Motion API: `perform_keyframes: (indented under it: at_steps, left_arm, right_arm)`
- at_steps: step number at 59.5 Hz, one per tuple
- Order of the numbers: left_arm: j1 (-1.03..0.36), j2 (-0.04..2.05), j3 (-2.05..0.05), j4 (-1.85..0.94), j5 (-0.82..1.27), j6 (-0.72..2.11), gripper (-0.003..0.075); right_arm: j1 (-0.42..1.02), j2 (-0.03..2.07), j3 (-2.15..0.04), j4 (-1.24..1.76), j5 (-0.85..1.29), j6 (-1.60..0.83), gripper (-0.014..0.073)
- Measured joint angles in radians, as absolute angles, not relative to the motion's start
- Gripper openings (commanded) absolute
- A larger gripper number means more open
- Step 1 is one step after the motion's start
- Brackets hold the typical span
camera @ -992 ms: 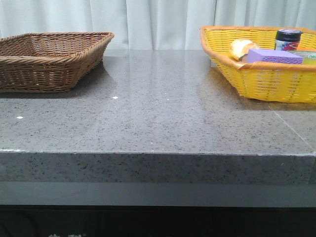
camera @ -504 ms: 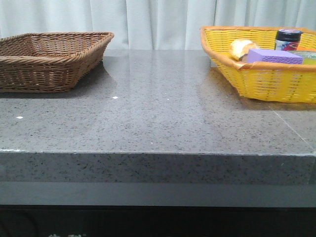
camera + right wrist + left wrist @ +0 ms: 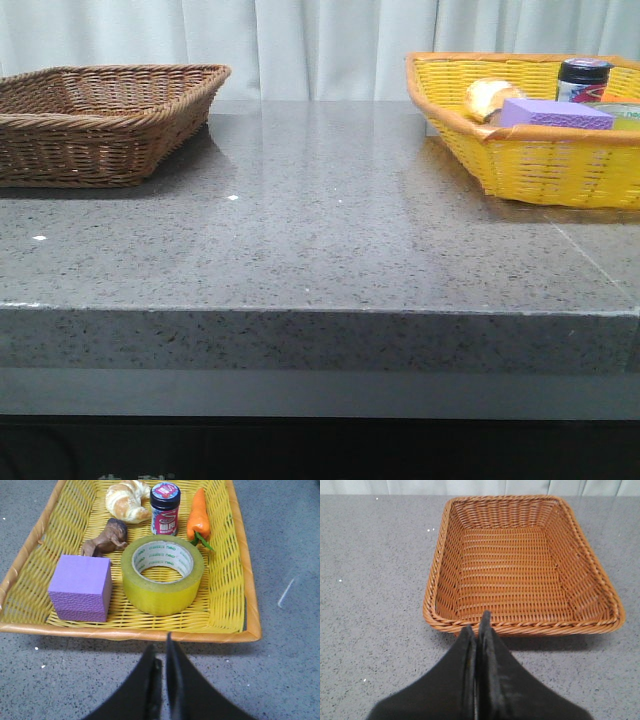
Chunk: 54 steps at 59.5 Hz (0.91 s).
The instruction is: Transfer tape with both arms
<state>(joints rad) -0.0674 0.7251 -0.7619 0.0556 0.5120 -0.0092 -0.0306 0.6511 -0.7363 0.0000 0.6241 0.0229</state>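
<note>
The yellow tape roll [image 3: 162,575] lies flat in the yellow basket [image 3: 130,634], its whitish core with green print facing up. In the front view only a sliver of the tape [image 3: 622,116] shows behind the purple block [image 3: 555,113]. My right gripper [image 3: 161,650] is shut and empty, over the table just outside the basket's near rim, short of the tape. My left gripper [image 3: 478,625] is shut and empty, at the near rim of the brown wicker basket [image 3: 520,627]. Neither arm shows in the front view.
The yellow basket [image 3: 540,170] also holds a purple block [image 3: 81,587], a croissant [image 3: 127,500], a dark-lidded jar [image 3: 164,509], a carrot [image 3: 198,517] and a small brown animal figure [image 3: 106,538]. The brown basket [image 3: 100,150] stands at the table's back left.
</note>
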Motion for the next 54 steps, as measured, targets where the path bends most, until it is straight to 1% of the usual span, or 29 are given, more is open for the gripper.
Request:
perform_keyframes:
  at_steps: [3,6,8,11,14,16,27,32,41,54]
  left_arm:
    - [-0.067,0.729,-0.762,0.058,0.512,-0.009,0.0190]
    - [-0.067,0.729,-0.762,0.060,0.512,-0.009,0.0307]
    - [-0.067,0.729,-0.762,0.062,0.512,-0.009,0.0370]
    - [-0.067,0.729,-0.762,0.062,0.512,-0.009,0.0437]
    - [-0.067,0.729,-0.762,0.062,0.512,-0.009,0.0479]
    - [-0.067,0.729,-0.762,0.062,0.512,-0.009,0.0487]
    - [-0.067,0.729,-0.762,0.026,0.512,-0.009,0.0479]
    - [-0.091,0.729,-0.762,0.018,0.512,-0.009,0.0479]
    - [-0.205,0.729,-0.762,0.013,0.512,0.000,0.0479]
    - [-0.426,0.729,-0.762,0.010,0.512,0.027,0.0479]
  right_arm:
    - [-0.031,0.651,-0.736,0.000,0.631,0.023,0.0386]
    - [-0.031,0.651,-0.736,0.000,0.641,0.023,0.0476]
    - [-0.031,0.651,-0.736,0.000,0.648,0.023,0.0521]
    - [-0.031,0.651,-0.736,0.000,0.654,0.023,0.0554]
    - [-0.031,0.651,-0.736,0.000,0.663,0.023,0.0555]
    - [-0.031,0.651,-0.736,0.000,0.668,0.023,0.0552]
    - [-0.031,0.651,-0.736,0.000,0.687,0.023,0.0551]
    - [-0.031,0.651,-0.736,0.000,0.691,0.023,0.0549]
    - [-0.031,0.688,-0.782,0.000,0.729,0.023,0.0549]
    - [-0.068,0.858,-0.940,0.000,0.811,0.023,0.0549]
